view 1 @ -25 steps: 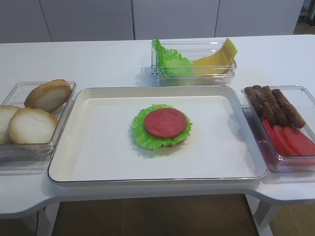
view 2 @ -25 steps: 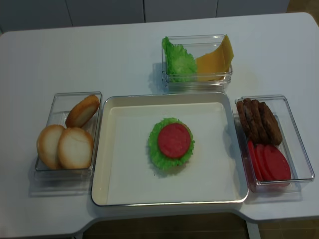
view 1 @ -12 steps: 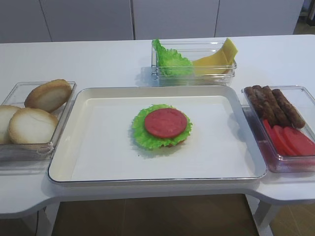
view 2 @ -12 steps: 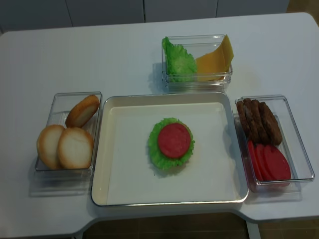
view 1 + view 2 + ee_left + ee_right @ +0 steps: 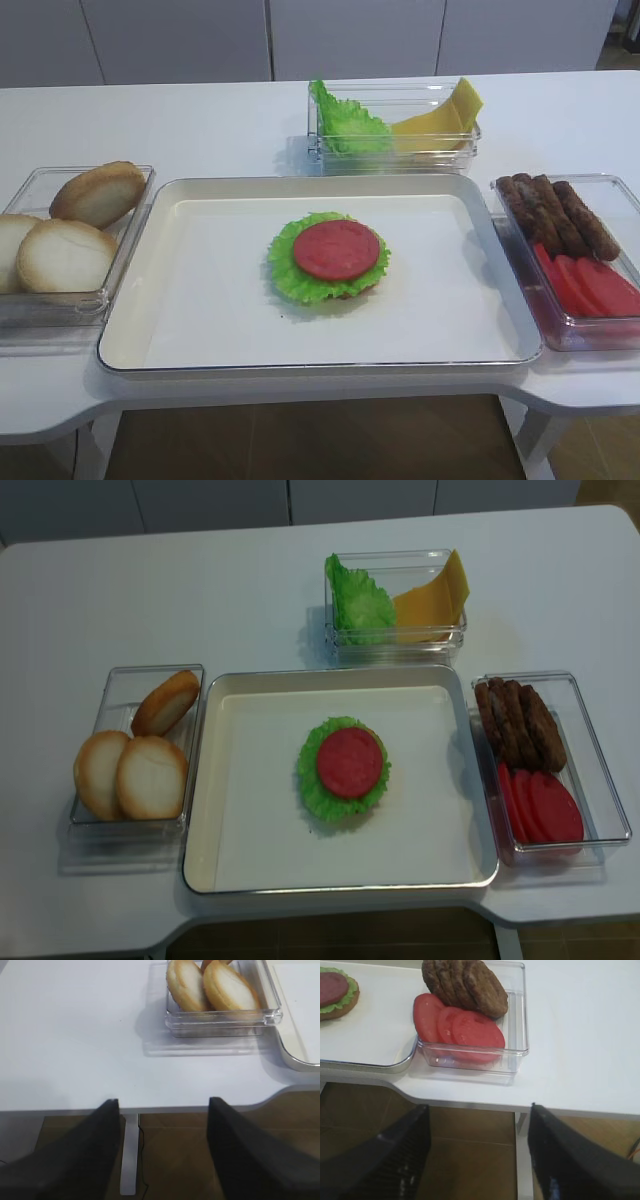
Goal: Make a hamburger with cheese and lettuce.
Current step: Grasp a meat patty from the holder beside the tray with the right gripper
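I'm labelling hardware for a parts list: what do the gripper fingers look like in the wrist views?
Only fingers show. The right gripper has two black, blocky fingers with a fine ribbed texture. The left gripper has two plain, blurred dark fingers. No cables or markings visible.

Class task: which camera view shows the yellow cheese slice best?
The realsense exterior high view: it looks down on the cheese leaning in its clear box. The other exterior view shows it lower and more edge-on. Neither wrist view shows it.
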